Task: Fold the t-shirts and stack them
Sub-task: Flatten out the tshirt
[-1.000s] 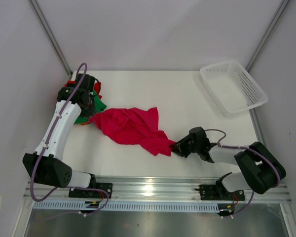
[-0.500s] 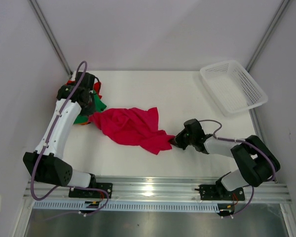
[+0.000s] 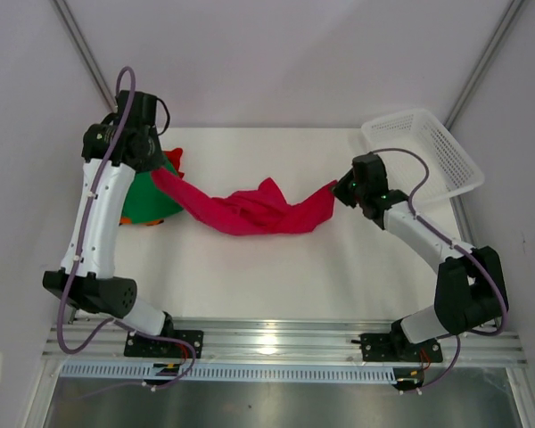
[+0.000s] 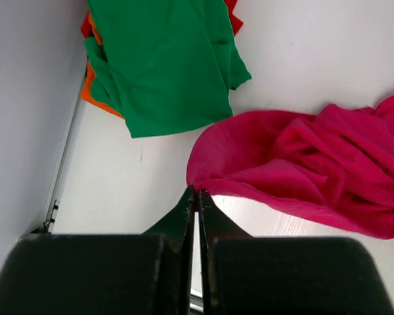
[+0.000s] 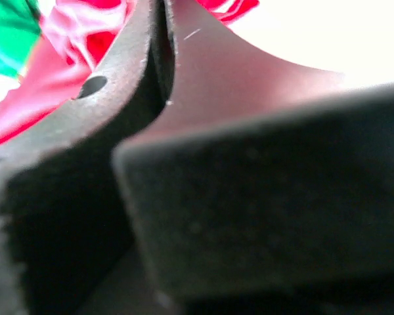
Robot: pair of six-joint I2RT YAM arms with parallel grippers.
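Crimson t-shirt [image 3: 254, 209], where is it lying?
— It is stretching between both arms, its middle sagging onto the table [image 3: 339, 267].
— And the grippers?
— The left gripper [image 4: 196, 197] is pinching one end above the green t-shirt [image 3: 147, 198]. The right gripper [image 3: 341, 189] is clamping the opposite end, jaws closed.

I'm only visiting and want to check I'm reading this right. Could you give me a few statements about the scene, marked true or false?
1. The left gripper and the right gripper each pinch one end of the crimson t-shirt. True.
2. The white basket sits at the table's far right corner. True.
3. The green t-shirt lies in the white basket. False: it lies on the table at the far left, over an orange t-shirt.
4. The crimson t-shirt is neatly folded. False: it is crumpled, stretched between the arms.
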